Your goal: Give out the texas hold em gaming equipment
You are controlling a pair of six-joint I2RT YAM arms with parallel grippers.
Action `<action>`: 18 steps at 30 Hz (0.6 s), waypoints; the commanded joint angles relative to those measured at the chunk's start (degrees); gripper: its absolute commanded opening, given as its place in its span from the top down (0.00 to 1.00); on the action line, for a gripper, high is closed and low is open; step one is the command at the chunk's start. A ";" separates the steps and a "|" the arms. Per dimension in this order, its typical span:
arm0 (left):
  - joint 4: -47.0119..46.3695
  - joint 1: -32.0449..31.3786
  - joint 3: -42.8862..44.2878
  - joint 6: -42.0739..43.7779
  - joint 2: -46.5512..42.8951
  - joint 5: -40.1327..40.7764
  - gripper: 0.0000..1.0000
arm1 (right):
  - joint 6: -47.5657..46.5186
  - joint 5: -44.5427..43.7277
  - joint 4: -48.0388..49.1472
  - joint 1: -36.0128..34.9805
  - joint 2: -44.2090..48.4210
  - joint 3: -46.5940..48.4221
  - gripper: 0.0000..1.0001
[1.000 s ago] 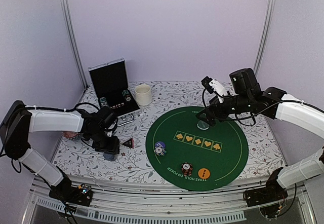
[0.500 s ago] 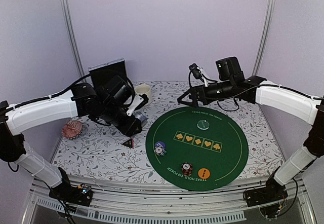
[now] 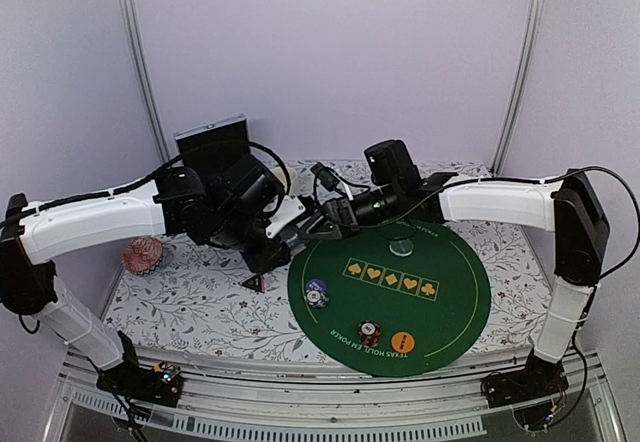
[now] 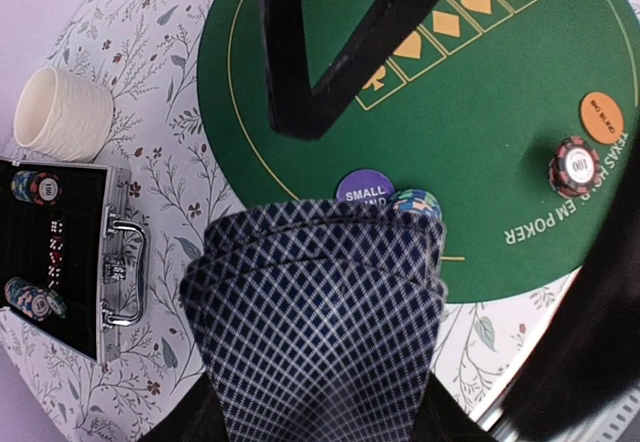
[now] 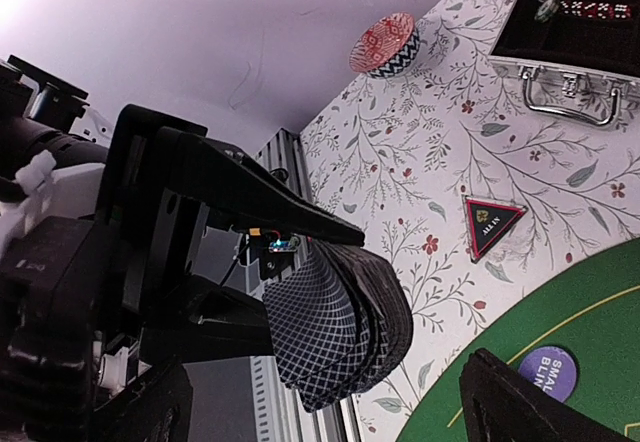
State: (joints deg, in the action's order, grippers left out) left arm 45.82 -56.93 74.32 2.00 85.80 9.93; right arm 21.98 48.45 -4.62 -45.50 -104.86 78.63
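Left end effector [image 5: 300,262] clamped on fan of grey-blue check-backed playing cards [image 4: 320,322]; right end effector [image 3: 320,227] wide open, just beside them.

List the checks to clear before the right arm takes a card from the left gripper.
1. Grip: left gripper clamps the fanned cards, held aloft: ok.
2. Opening: right gripper has its fingers wide apart: ok.
3. Alignment: right fingers astride a card edge: cannot tell.
4. Dealing room: bare green mat is available: ok.
5. Space beneath the fan: blue-white chip stack shows right under it in the left wrist view: not ok.
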 commanded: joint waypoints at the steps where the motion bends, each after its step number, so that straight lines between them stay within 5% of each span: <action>1: -2.16 -1.23 1.74 2.86 0.85 0.08 0.54 | 2.66 4.79 4.68 -0.46 -4.10 4.39 0.07; 15: -4.68 -1.92 -0.20 5.56 -1.03 -2.00 0.54 | 7.20 7.51 8.85 -0.62 -10.51 8.43 0.25; 18: -4.91 -2.08 -0.45 6.05 -1.31 -0.17 0.54 | 7.78 7.44 6.89 -0.62 -11.61 9.33 0.40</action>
State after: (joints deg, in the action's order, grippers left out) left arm 42.98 -57.58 74.50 6.02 85.89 9.45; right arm 27.68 55.07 1.67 -46.11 -114.34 85.73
